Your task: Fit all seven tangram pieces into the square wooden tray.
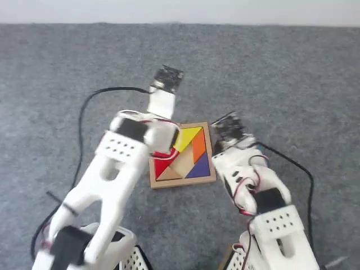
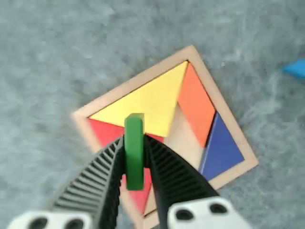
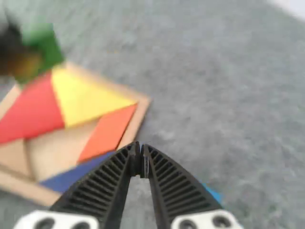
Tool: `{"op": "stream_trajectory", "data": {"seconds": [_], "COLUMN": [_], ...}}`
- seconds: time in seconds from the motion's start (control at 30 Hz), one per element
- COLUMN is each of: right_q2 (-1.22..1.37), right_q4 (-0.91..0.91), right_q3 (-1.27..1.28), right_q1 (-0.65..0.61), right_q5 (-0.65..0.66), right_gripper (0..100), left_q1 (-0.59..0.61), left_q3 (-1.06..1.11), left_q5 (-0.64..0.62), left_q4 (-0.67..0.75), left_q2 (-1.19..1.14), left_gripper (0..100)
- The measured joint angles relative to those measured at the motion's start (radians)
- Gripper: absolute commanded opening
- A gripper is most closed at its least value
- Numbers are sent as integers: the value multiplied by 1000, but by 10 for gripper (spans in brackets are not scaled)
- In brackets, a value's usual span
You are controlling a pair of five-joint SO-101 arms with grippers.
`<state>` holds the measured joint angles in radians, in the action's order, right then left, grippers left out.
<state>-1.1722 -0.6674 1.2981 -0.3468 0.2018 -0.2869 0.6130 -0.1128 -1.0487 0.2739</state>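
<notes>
The left gripper [image 2: 135, 153] hangs over the square wooden tray [image 2: 133, 86]. It is clamped on a flat green tangram piece [image 2: 134, 126], held on edge above the spot where the red triangle [image 2: 107, 131] meets the big yellow triangle [image 2: 147, 102]. Gripping it edge-up probably keeps the fingers clear of the pieces already seated, but the green piece has to be laid flat before it can fit. Further right in the tray lie an orange parallelogram [image 2: 198, 105] and a dark blue triangle [image 2: 221, 150], with a pale wood-coloured patch [image 2: 183, 138] between them and the red triangle. I cannot tell whether that patch is bare floor or an unpainted piece. Over the grey carpet [image 3: 228, 81] beside the tray, the right gripper [image 3: 140, 160] hangs closed on nothing, likely parked out of the way. A light blue piece [image 3: 213, 194] lies just under it, not yet in the tray.
</notes>
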Motion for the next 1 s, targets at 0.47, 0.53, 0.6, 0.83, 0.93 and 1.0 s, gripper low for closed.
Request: {"op": "stream_trajectory", "data": {"seconds": [0.47,0.53,0.6,0.83,0.93,1.0], "right_q2": [-21,-21,-21,-21,-21,-21], "right_q4": [-2,-2,-2,-2,-2,-2], "right_q3": [0,0,0,0,0,0], "right_q1": [77,77,77,100,123,127], "right_q5": [-97,-109,-110,-117,-118,-118], "right_gripper": [9,9,9,9,9,9], "left_q1": [-218,-222,-222,-226,-226,-226], "left_q3": [-71,-71,-71,-71,-57,-46], "left_q5": [-18,-34,-64,-83,-83,-78], "left_q4": [94,103,103,103,103,103], "left_q2": [-282,-282,-282,-282,-282,-282], "left_gripper": [12,12,12,17,70,114]}}
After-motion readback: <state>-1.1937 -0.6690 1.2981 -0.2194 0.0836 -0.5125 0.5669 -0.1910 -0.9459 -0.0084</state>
